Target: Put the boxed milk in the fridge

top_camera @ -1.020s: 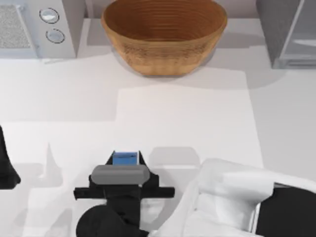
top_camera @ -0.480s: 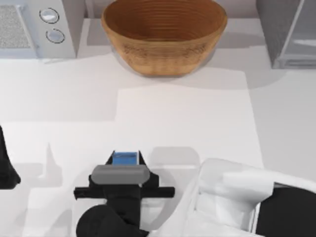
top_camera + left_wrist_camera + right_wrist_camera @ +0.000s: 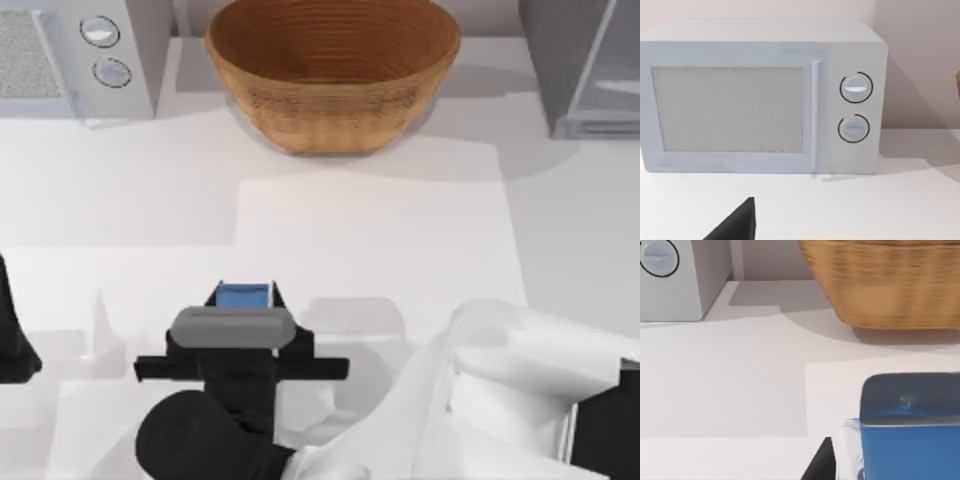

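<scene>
The boxed milk (image 3: 243,294), a small blue carton, sits between the black fingers of my right gripper (image 3: 245,300) at the table's front, left of centre. The gripper is shut on it. The right wrist view shows the carton's blue top (image 3: 910,410) close up, with one dark finger (image 3: 821,464) beside it. The fridge (image 3: 560,60), a grey cabinet with a pale door panel, stands at the back right corner, far from the carton. My left arm (image 3: 12,345) is parked at the left edge.
A large woven bowl (image 3: 333,75) stands at the back centre. A light-grey microwave with two round knobs (image 3: 105,50) fills the back left corner and faces the left wrist camera (image 3: 760,100). White tabletop (image 3: 400,230) lies between the carton and the fridge.
My right gripper, with the carton in it, has shifted a little left and toward the back and looks larger, so it has risen. The left arm has not moved.
</scene>
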### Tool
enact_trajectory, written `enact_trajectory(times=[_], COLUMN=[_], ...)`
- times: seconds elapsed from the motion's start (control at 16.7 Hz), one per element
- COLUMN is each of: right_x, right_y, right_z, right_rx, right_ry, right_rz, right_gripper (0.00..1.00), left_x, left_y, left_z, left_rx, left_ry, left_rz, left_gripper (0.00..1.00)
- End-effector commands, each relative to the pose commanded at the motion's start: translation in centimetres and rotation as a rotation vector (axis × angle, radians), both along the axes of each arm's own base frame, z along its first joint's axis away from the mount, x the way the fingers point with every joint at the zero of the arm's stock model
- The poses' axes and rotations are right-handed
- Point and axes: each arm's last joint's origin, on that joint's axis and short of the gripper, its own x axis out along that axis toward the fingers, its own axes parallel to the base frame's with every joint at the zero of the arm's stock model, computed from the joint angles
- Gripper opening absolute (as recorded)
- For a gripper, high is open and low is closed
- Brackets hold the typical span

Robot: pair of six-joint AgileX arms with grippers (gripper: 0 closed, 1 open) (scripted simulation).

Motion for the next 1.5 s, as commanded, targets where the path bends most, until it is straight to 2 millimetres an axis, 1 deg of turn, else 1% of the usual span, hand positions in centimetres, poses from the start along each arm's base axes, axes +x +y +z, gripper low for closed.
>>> enact_trajectory(times=[0.3,0.42,0.48,0.6,0.84,0.96,1.08,1.2,1.32,1.38,1.5], right_x=[-0.1,-0.2,-0.3,-0.4,-0.3,0.5,2.1,3.6,4.3,4.2,3.3], right_y=[-0.1,-0.4,-0.5,-0.7,-0.7,-1.8,-4.4,-8.4,-13.7,-16.6,-22.1], right_z=[7.4,9.7,10.5,11.2,11.0,10.7,10.2,9.8,9.4,9.1,8.4], right_rx=[-0.017,-0.022,-0.021,-0.019,-0.018,-0.061,-0.132,-0.194,-0.241,-0.257,-0.259], right_ry=[0.005,0.009,0.009,0.009,0.009,0.028,0.073,0.146,0.246,0.304,0.417], right_rz=[0.002,0.006,0.008,0.009,0.007,-0.006,-0.027,-0.039,-0.040,-0.038,-0.030], right_gripper=[0.00,0.00,0.00,0.00,0.00,0.00,0.00,0.00,0.00,0.00,0.00], left_x=[0.0,0.0,0.0,0.0,0.0,0.0,0.0,0.0,0.0,0.0,0.0], left_y=[0.0,0.0,0.0,0.0,0.0,0.0,0.0,0.0,0.0,0.0,0.0], left_z=[0.0,0.0,0.0,0.0,0.0,0.0,0.0,0.0,0.0,0.0,0.0], left_rx=[0.000,0.000,0.000,0.000,0.000,0.000,0.000,0.000,0.000,0.000,0.000], left_ry=[0.000,0.000,0.000,0.000,0.000,0.000,0.000,0.000,0.000,0.000,0.000], left_rz=[0.000,0.000,0.000,0.000,0.000,0.000,0.000,0.000,0.000,0.000,0.000], left_gripper=[1.00,1.00,1.00,1.00,1.00,1.00,1.00,1.00,1.00,1.00,1.00])
